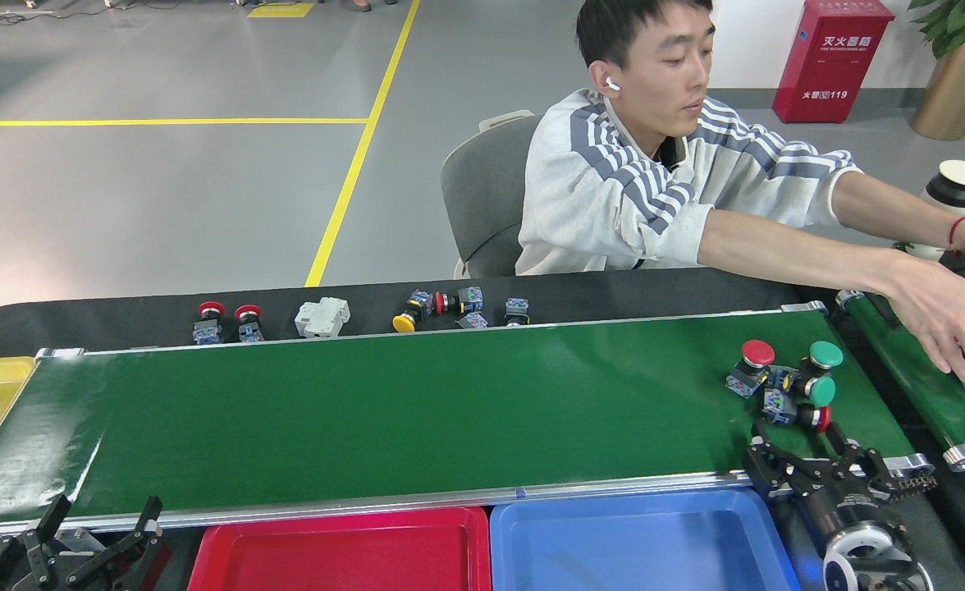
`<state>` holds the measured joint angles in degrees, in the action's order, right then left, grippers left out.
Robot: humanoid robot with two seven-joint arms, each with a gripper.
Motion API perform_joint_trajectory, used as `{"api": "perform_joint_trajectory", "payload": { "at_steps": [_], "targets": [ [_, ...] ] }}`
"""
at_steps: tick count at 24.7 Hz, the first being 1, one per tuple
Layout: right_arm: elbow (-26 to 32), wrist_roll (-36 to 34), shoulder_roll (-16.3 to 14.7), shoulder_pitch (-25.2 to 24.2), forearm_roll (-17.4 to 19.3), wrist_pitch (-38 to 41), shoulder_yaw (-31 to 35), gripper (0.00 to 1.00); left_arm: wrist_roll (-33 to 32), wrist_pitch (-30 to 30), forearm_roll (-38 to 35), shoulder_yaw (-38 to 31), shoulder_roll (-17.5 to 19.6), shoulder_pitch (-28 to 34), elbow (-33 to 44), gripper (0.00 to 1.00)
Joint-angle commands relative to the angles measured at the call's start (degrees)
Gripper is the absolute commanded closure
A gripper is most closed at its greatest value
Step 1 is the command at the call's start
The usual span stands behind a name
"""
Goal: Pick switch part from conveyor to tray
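switch parts (pixel 786 382) cluster on conveyor (pixel 417 410) just beyond right gripper (pixel 796 452), fingers spread open, holding nothing.

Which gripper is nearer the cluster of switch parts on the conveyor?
Right. The right gripper sits just below the cluster, at the conveyor's near edge. The left gripper is far off at the opposite end.

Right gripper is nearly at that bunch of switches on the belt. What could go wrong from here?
The switch parts sit bunched and touching on the conveyor, so the open right gripper may catch two or knock one aside. The person's hand reaches over the neighbouring belt close by, so a wide swing risks contact. If the belt is running, the cluster may shift before the grasp.
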<state>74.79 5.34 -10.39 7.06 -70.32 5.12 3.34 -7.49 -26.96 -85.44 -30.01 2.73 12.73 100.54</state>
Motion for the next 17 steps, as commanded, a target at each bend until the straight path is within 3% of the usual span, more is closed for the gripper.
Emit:
{"api": "perform_joint_trajectory", "payload": {
  "at_steps": [1, 9, 10, 15, 17],
  "targets": [
    [-0.96, 0.02, 0.02, 2.17, -0.08, -0.2, -0.26, 0.02, 0.46, 0.24, 0.01, -0.14, 0.17, -0.43, 0.45, 0.0],
    [-10.46, 0.02, 1.43, 10.78, -0.17, -0.81, -3.95, 0.05, 0.46, 0.15, 0.01, 0.04, 0.17, -1.13, 0.54, 0.0],
    [-10.98, 0.02, 1.96, 11.05, -0.17, -1.78, -4.48, 0.12, 0.46, 0.15, 0.01, 0.12, 0.17, -1.13, 0.45, 0.0],
    [-11.07, 0.28, 0.64, 10.96, 0.27, -0.2, -9.05, 0.72, 0.46, 0.15, 0.01, 0.04, 0.26, -1.22, 0.45, 0.0],
    [-10.81, 0.28, 0.64, 10.96, 0.36, -0.02, -9.14, 0.82, 0.46, 0.15, 0.01, 0.04, 0.26, -1.22, 0.54, 0.0]
  ]
}}
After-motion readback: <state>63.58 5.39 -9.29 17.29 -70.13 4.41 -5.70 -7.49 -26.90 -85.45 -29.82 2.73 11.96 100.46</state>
